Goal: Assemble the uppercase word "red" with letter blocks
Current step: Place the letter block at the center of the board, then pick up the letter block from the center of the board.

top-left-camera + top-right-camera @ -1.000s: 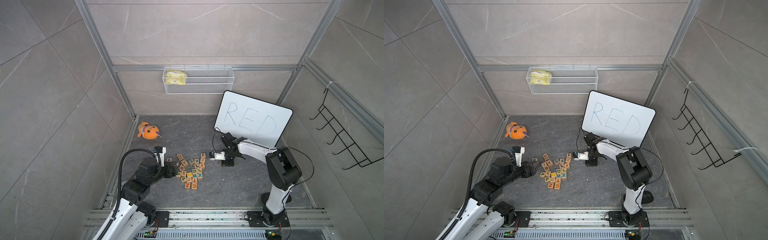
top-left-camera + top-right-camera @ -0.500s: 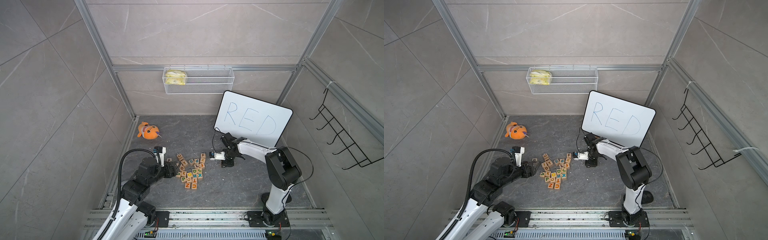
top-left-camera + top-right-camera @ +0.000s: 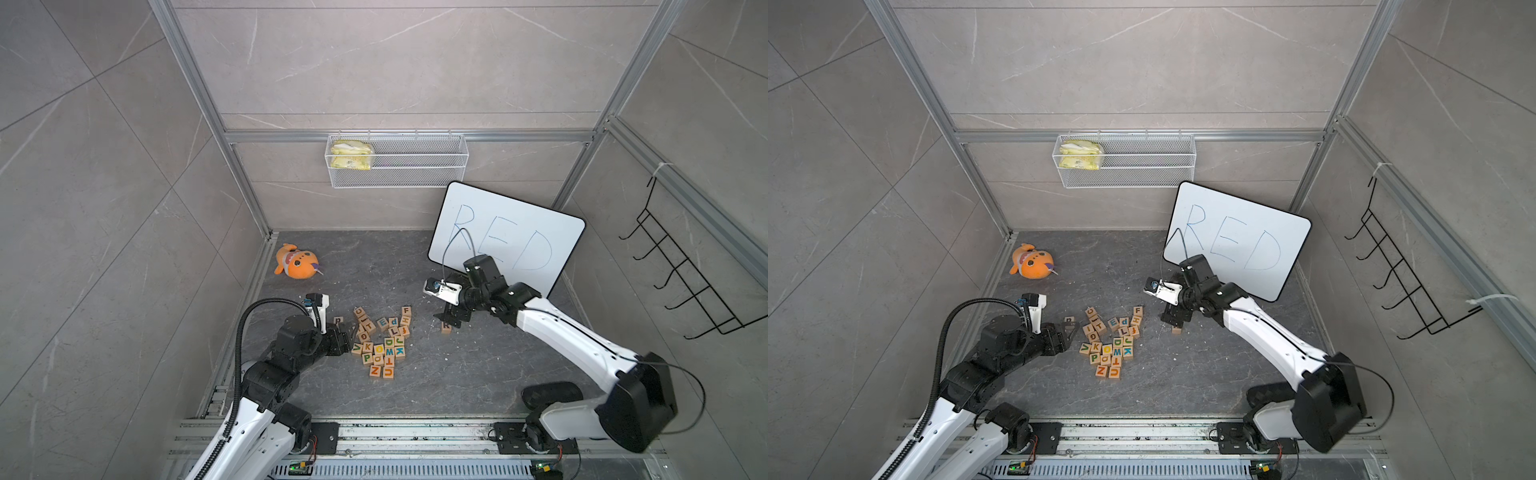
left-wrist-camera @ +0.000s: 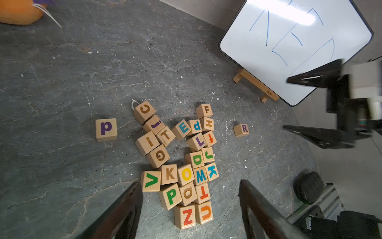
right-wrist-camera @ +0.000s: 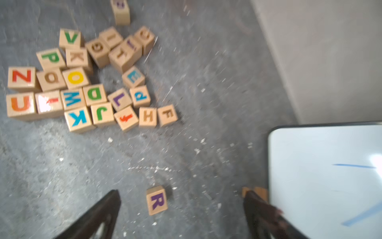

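The R block (image 5: 156,200) lies alone on the dark floor, in front of the whiteboard's left end, also seen in both top views (image 3: 446,327) (image 3: 1177,330). My right gripper (image 5: 182,196) hangs open just above it, a finger on each side, not touching it. The green-blue E block (image 4: 183,128) and the green D block (image 4: 196,159) sit in the loose pile of letter blocks (image 3: 382,345). My left gripper (image 4: 190,186) is open at the pile's left edge (image 3: 347,332), holding nothing.
A whiteboard (image 3: 507,237) with RED written on it leans on a wooden stand at the back right. An orange plush toy (image 3: 296,262) lies at the back left. A lone p block (image 4: 106,129) sits left of the pile. A wire basket (image 3: 397,162) hangs on the back wall.
My right gripper's jaws have spread wide and let go of the R block, which now rests on the floor. The left jaws have widened slightly. The left arm has hardly moved, but the right arm's elbow has swung out to the right.
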Controlling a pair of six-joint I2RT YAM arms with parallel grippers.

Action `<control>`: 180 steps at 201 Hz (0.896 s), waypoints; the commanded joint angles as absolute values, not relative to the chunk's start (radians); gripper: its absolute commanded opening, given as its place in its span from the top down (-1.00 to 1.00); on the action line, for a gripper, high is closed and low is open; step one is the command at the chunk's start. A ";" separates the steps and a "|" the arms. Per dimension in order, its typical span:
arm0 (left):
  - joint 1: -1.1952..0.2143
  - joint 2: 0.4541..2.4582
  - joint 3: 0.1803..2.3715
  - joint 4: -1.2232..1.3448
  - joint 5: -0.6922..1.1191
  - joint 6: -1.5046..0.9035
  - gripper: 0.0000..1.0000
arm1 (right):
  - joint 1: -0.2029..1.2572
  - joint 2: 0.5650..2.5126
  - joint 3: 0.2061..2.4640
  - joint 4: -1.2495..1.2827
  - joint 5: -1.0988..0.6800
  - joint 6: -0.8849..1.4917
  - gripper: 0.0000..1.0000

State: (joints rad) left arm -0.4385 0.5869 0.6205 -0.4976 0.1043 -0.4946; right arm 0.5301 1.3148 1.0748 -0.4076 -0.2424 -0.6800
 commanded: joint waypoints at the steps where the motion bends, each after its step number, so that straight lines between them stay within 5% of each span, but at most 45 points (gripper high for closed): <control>1: -0.434 0.581 0.660 -0.521 0.053 -0.471 -0.55 | 0.533 1.240 1.046 -0.248 -0.230 -0.331 -1.00; 62: -0.427 0.557 0.650 -0.523 0.012 -0.470 -0.58 | 0.520 1.118 1.002 -0.335 0.050 0.192 -1.00; 120: -0.428 0.608 0.673 -0.558 -0.018 -0.489 -0.61 | 0.519 1.053 0.911 -0.488 0.251 0.412 -1.00; 180: -0.425 0.661 0.675 -0.553 0.032 -0.464 -0.60 | 0.518 0.986 0.783 -0.552 0.161 0.456 -0.99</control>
State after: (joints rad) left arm -0.4313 0.6415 0.6319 -0.5533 0.0036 -0.4931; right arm 0.5220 1.0168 0.8322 -0.5076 0.1936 0.4194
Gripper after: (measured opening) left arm 0.802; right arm 0.991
